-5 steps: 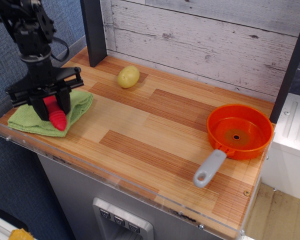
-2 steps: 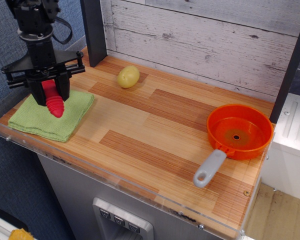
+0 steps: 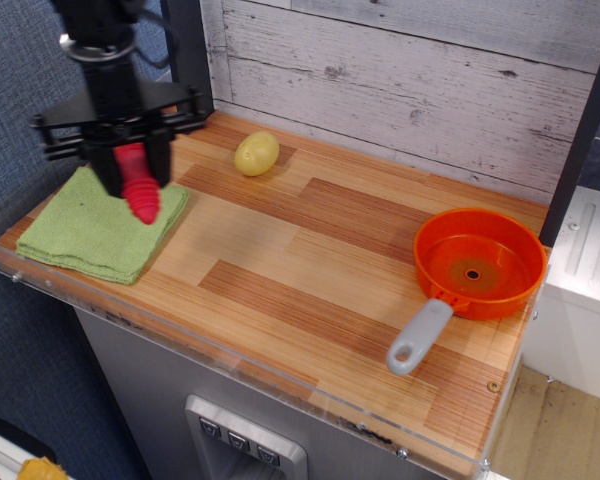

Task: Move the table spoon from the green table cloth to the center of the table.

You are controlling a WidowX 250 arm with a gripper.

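My gripper (image 3: 132, 170) is shut on the table spoon (image 3: 140, 195). Only the spoon's thick ribbed red handle shows, hanging down from between the black fingers; its silver bowl is hidden inside the gripper. The spoon is held in the air above the right edge of the green table cloth (image 3: 85, 230), which lies flat at the left end of the striped wooden table (image 3: 310, 270).
A yellow potato (image 3: 257, 153) lies near the back wall. An orange pan (image 3: 478, 262) with a grey handle (image 3: 418, 337) sits at the right. A dark post (image 3: 187, 55) stands at the back left. A clear acrylic rim (image 3: 230, 365) runs along the front edge.
The gripper has lifted the spoon off the cloth and carried it up and to the right. The cloth, bunched before, now lies flat.
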